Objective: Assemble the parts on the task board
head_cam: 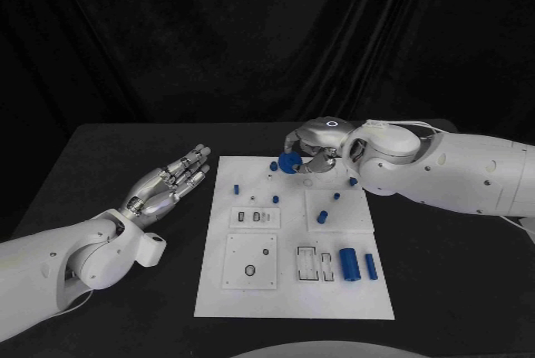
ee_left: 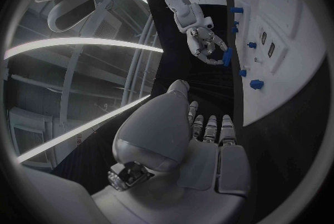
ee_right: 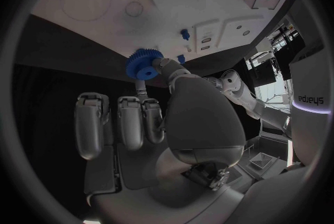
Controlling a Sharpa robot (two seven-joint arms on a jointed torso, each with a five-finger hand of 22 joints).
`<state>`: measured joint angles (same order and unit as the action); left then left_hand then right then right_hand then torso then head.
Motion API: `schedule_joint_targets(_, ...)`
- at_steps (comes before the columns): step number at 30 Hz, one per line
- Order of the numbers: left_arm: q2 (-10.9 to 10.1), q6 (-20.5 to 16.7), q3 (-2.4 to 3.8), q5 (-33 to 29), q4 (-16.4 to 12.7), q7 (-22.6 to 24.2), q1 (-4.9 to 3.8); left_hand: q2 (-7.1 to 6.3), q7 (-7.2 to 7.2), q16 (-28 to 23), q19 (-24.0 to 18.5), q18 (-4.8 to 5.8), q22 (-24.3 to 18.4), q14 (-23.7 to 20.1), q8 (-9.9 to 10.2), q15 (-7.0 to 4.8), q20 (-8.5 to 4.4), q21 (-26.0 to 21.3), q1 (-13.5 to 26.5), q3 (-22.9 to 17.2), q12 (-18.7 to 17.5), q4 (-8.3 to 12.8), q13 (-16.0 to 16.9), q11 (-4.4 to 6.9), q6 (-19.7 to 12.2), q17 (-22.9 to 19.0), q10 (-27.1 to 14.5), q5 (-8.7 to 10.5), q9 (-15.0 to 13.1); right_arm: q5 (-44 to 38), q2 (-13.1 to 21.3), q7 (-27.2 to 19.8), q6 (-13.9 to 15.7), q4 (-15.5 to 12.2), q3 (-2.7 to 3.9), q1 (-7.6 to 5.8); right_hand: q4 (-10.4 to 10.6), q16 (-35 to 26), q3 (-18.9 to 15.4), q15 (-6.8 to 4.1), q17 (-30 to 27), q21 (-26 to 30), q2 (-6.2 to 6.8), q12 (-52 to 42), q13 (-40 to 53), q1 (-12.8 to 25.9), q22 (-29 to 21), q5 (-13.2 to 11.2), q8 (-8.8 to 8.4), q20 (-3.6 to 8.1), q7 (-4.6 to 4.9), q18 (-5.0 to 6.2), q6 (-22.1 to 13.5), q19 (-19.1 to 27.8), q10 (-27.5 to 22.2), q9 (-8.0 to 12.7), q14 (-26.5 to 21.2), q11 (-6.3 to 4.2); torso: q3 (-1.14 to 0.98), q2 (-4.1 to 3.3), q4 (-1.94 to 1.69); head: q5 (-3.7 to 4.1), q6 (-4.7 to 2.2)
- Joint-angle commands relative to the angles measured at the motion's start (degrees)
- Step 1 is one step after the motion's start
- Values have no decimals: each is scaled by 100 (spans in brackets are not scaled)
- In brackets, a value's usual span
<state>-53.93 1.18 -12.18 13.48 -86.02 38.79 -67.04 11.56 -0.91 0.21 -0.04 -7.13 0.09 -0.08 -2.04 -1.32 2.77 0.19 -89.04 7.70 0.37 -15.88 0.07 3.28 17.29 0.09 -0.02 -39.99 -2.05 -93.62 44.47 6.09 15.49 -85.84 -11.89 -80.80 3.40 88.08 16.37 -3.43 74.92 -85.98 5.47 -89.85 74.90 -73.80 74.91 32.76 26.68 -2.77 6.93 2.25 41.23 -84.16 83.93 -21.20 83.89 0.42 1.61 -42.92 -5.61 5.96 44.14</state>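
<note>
In the head view the white task board (head_cam: pixel 292 296) lies in the middle of the black table (head_cam: pixel 123 153), running from the picture's centre down toward its lower edge. The right hand (head_cam: pixel 315 151) hangs over the board's upper edge, right of centre, and pinches a blue gear (head_cam: pixel 290 163) between its fingertips; the right wrist view shows the same toothed gear (ee_right: pixel 143 64) held at the tips of the fingers, well above the board's white surface. The left hand (head_cam: pixel 169 182) hovers left of the board, near its upper left corner, palm up with fingers spread and nothing in it. Small blue pegs stand on the upper part of the board, one (head_cam: pixel 236 189) near its left edge and another (head_cam: pixel 322 216) toward the right. Two blue cylinders (head_cam: pixel 349 264) lie side by side near the board's lower right, beside rectangular cut-outs (head_cam: pixel 307 264).
</note>
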Motion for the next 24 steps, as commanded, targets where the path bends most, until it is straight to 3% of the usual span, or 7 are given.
schedule_joint_targets(1,33,105,4,20,15,558,-1,-9,11,-21,4,-80,-9,8,-6,53,40,-19,-51,-33,-37,1,-7,-44,-39,-9,2,9,2,82,-176,-169,-22,111,2,-12,1,-30,28,38,1099,-17,-8,-15,1510,69,1141,-29,318,-41,-147,-83,202,-285,607,-689,522,40,4,-11,-19,29,16)
schedule_joint_targets(7,68,127,4,20,47,556,-1,-7,12,-21,4,-81,-9,8,-4,58,46,-19,-57,-40,-37,6,-7,-45,-50,-9,2,7,3,91,-502,-224,-225,378,2,50,-1,-31,44,46,1096,-12,-5,-15,1510,76,1137,-49,270,-47,-136,-81,197,-281,607,-666,521,53,15,-19,-36,54,21)
schedule_joint_targets(10,80,136,4,20,58,555,-1,-7,13,-21,4,-82,-9,8,-3,62,51,-19,-62,-46,-37,11,-7,-46,-55,-9,2,7,3,93,-634,-244,-289,503,2,95,-2,-33,48,48,1093,-9,-5,-15,1510,77,1135,-51,258,-49,-133,-80,197,-279,607,-661,521,56,6,-23,-19,41,24)
schedule_joint_targets(14,94,148,4,20,68,553,0,-7,14,-21,4,-83,-9,8,-3,64,54,-19,-66,-50,-37,15,-7,-47,-57,-9,2,7,4,94,-775,-268,-359,655,2,157,-5,-34,62,60,1092,-8,1,-15,1510,85,1135,-65,205,-58,-119,-80,195,-279,607,-634,520,70,4,-34,-28,51,22)
schedule_joint_targets(24,96,161,4,20,71,545,0,-7,14,-21,4,-84,-9,8,-2,66,57,-19,-69,-54,-37,18,-7,-48,-61,-9,2,6,4,95,-881,-240,-531,793,2,241,-20,-41,102,88,1077,3,21,-15,1510,102,1130,-90,43,-85,-85,-77,196,-273,607,-554,517,101,-6,-20,-7,31,56)
